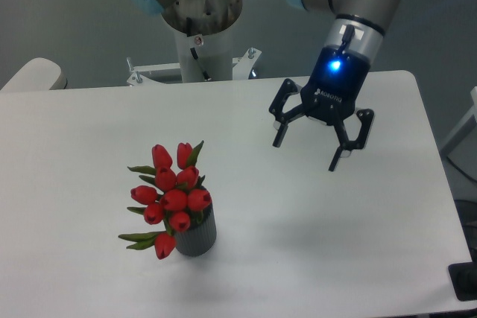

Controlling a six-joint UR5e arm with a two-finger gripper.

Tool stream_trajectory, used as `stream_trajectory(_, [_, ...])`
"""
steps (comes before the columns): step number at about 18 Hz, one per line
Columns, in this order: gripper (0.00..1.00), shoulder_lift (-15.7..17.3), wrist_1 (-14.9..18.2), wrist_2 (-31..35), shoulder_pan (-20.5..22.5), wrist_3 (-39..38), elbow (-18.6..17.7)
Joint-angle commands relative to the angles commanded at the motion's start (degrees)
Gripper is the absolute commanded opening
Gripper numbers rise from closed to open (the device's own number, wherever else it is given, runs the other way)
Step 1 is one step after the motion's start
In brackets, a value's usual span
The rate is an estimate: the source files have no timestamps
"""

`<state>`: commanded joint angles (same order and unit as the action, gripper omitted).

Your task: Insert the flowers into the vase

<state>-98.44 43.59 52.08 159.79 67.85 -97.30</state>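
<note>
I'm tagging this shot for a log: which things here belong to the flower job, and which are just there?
Job things:
- flowers, standing in the vase
- vase
- gripper, open, empty, away to the right

Just there:
- table
- arm's base post

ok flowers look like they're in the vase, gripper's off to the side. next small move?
Probably just retract a little up and away. The flowers already stand in the vase, and the gripper hangs open and empty above the table, well to the right of them. Nothing is left to grasp.
</note>
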Motion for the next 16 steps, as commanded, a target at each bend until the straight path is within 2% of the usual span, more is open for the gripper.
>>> stream_trajectory(3, [1.00, -0.3, 0.8, 9.1, -1.5, 4.5, 1.6])
stream_trajectory(5, [1.00, -0.5, 2.5, 15.0, -1.9, 12.2, 2.6])
stream_trajectory(8, [1.00, -1.3, 8.5, 22.0, -2.5, 23.3, 6.1])
stream_trajectory(10, [1.00, -2.5, 9.4, 22.6, -2.4, 25.8, 8.2])
stream_trajectory(16, [1.00, -6.1, 11.1, 22.7, -0.5, 27.1, 12.7])
